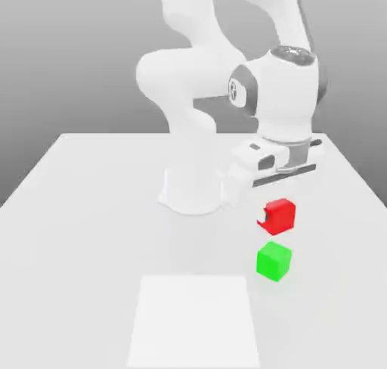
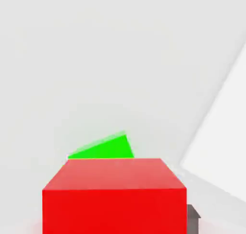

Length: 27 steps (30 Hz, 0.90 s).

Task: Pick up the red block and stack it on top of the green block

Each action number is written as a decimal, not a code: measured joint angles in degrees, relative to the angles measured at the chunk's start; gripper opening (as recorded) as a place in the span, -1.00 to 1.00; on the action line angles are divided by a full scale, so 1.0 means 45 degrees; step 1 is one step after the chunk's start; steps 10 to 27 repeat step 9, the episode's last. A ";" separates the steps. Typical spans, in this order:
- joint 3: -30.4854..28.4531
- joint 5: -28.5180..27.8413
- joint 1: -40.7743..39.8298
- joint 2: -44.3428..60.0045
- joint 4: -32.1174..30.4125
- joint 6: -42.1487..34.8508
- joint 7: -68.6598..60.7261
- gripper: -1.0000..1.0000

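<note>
In the exterior view, the gripper (image 1: pixel 275 215) is closed on the red block (image 1: pixel 280 217), only as wide as this block. The pick seems done; the stacking is left, because the green block (image 1: pixel 273 262) has nothing on it. The arm (image 1: pixel 286 95) bends over the table (image 1: pixel 83 231), hand pointing down.
</note>
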 joint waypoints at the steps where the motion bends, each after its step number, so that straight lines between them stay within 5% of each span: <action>1: 0.0083 -0.0172 -0.0102 0.0382 0.0016 0.0366 0.0150 -1.00; 6: 0.0247 -0.1467 -0.0604 0.2528 0.0065 0.2439 0.1064 -1.00; 7: 0.0175 -0.1743 -0.0635 0.2870 0.0068 0.2768 0.1249 1.00; 27: 0.0175 -0.1743 -0.0643 0.2870 0.0068 0.2768 0.1249 1.00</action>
